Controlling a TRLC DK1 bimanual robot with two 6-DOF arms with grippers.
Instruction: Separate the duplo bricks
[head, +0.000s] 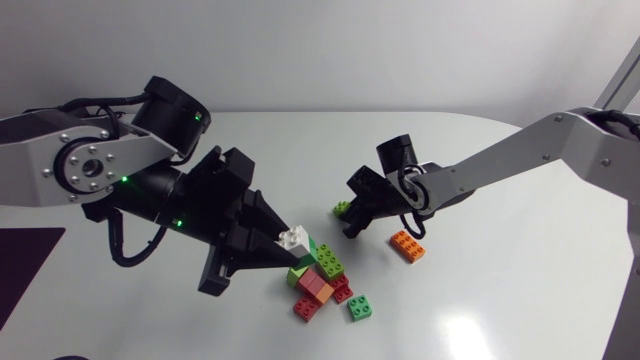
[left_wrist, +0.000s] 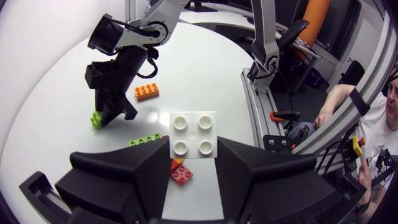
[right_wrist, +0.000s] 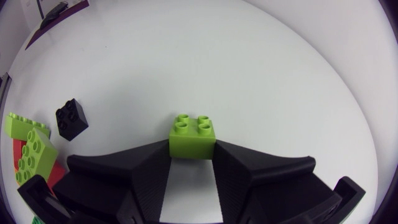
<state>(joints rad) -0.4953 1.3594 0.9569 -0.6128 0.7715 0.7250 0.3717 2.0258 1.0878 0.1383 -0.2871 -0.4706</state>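
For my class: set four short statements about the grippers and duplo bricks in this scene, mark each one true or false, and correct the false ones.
1. The left gripper is shut on a white brick. True.
2. The right gripper holds a red brick. False: it is shut on a lime-green brick.
3. An orange brick lies by itself on the table, apart from the pile. True.
4. The white brick has eight studs on top. False: it has four studs, two by two.
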